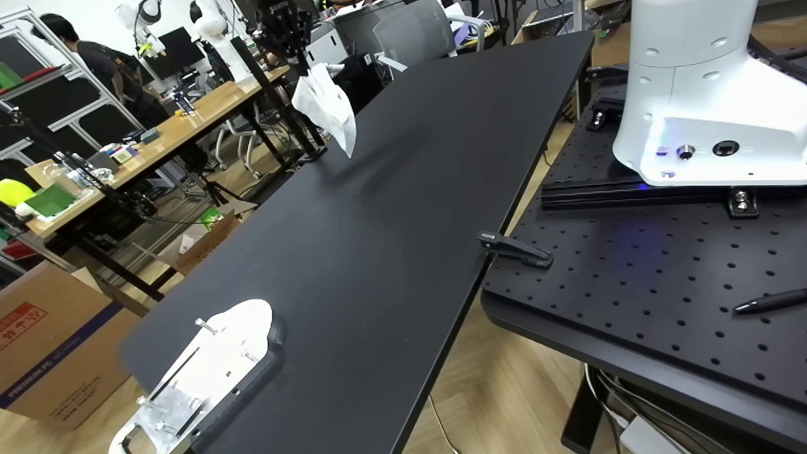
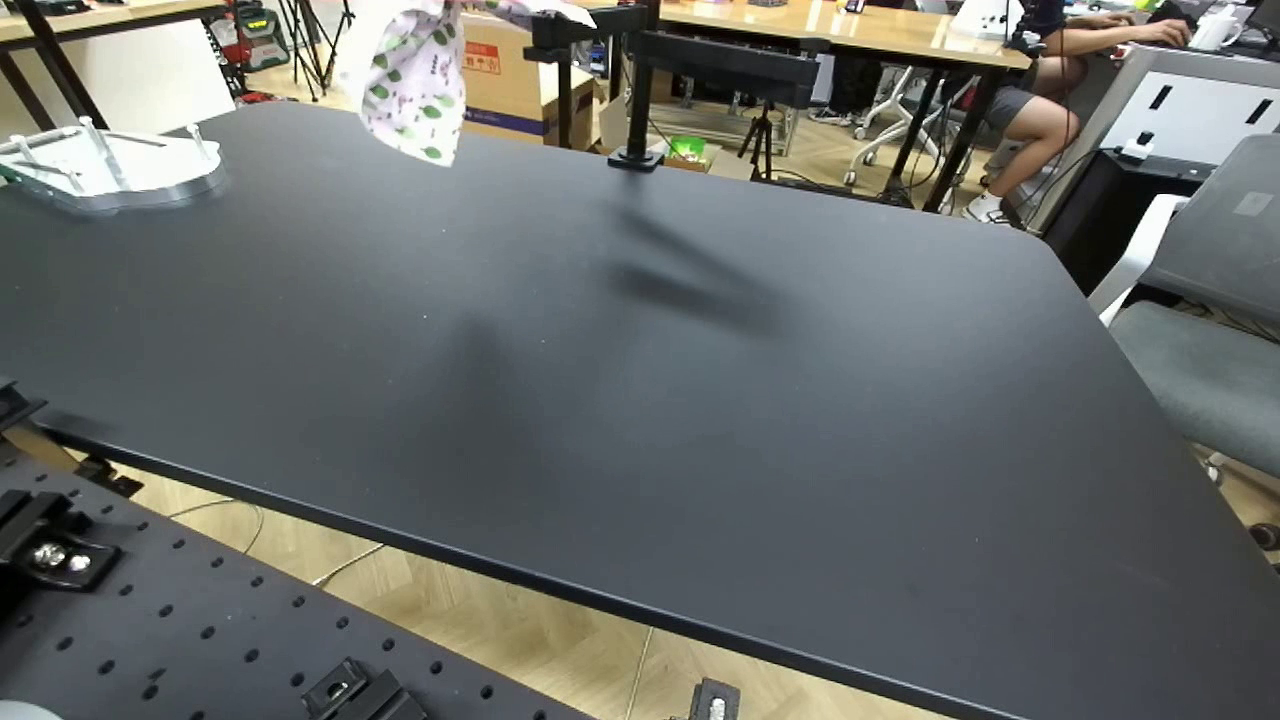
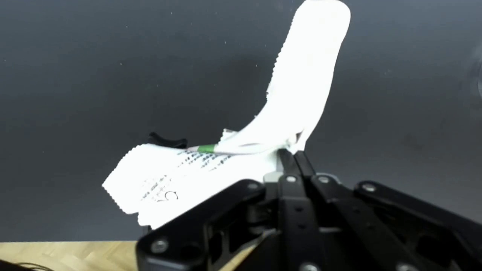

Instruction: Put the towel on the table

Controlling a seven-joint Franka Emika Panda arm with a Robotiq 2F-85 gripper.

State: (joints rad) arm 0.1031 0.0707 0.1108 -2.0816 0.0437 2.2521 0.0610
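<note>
The towel (image 1: 325, 104) hangs over the dark table (image 1: 403, 221) there, pinched in the gripper (image 3: 295, 152), its tips nearly together. In an exterior view I see it toward eleven o'clock, long axis slanting down to five; in the wrist view, one end points just past twelve, the other between eight and nine.

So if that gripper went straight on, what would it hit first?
Probably the table below; the towel hanging from the gripper would likely touch it first. The gap is unclear.
</note>
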